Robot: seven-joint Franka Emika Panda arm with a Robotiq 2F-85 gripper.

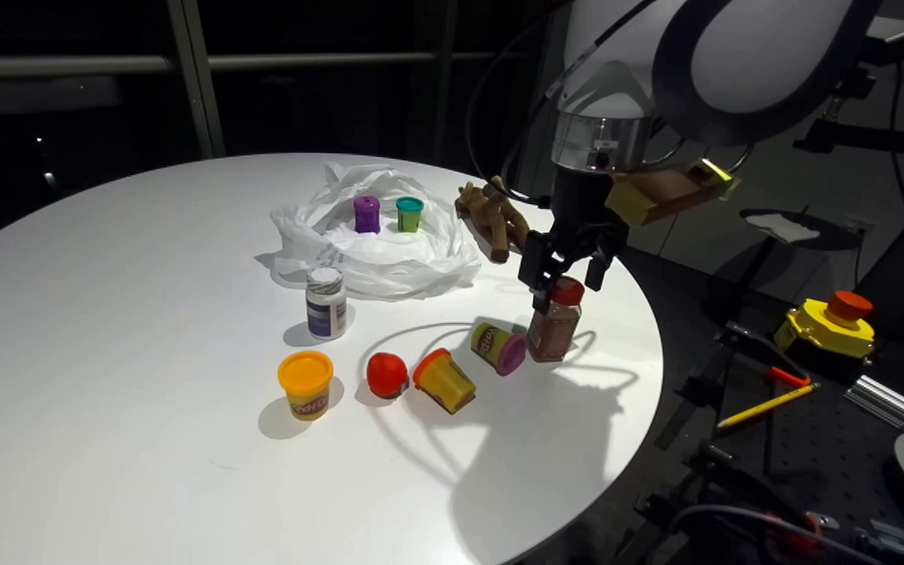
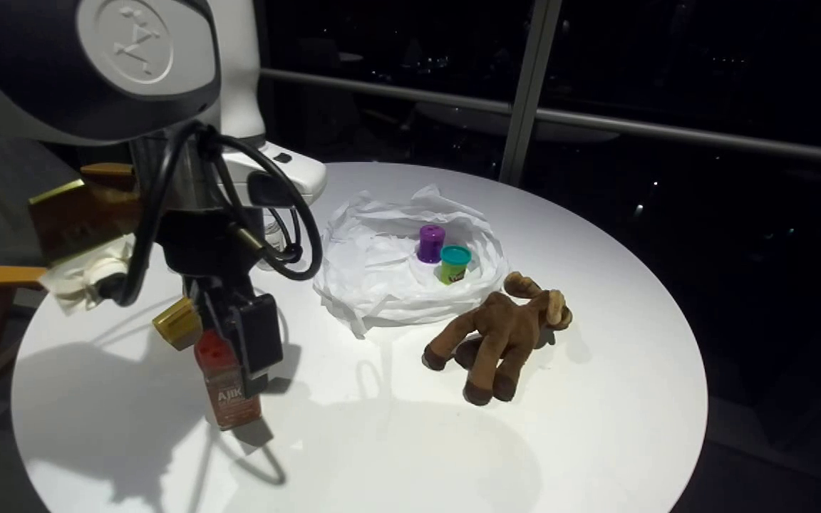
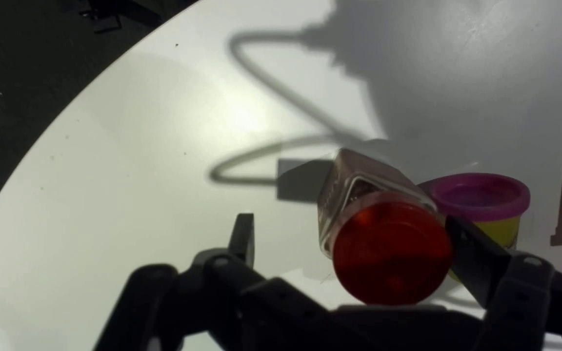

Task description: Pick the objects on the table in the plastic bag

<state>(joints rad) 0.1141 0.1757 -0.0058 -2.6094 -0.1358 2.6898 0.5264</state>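
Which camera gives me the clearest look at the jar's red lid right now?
The wrist view: it shows the red lid large and from above, in the gap of the open gripper. Both exterior views show the lid smaller, more from the side, atop the jar.

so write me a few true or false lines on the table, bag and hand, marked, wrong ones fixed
The green tub stands in the bag. True.
The plush lies in the bag. False: the plush lies on the table, outside the bag.
The white bottle stands upright. True.
The jar is outside the bag. True.
The hand is shut. False: the hand is open, with the jar's cap between its fingers in the wrist view.
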